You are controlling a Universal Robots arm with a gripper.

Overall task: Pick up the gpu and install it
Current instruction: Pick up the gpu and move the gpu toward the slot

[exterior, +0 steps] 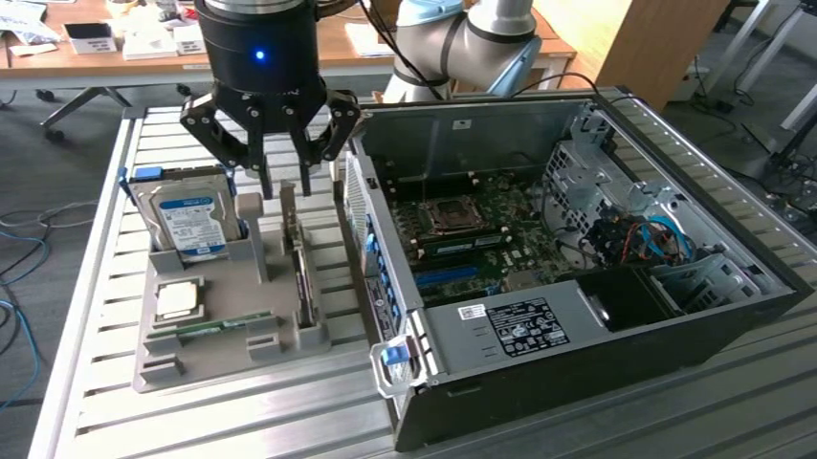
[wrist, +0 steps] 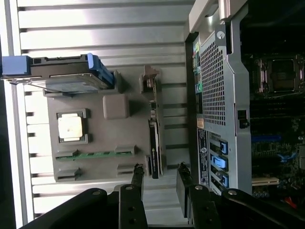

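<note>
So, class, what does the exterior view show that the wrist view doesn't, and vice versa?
Exterior view: the grey power supply with a black label, and the wooden desk behind. Wrist view: the computer case's perforated metal rear grille. Both: the grey parts tray, the silver hard drive, and the open tool straddling the thin black gpu card standing on edge.

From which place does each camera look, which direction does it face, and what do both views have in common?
Exterior view: sits off the arm, high, facing down at the table; the arm and the open end effector show.
Wrist view: sits on the wrist, facing down along the end effector at the gpu.
Both share: gpu, gray tray, hard drive, computer case.
</note>
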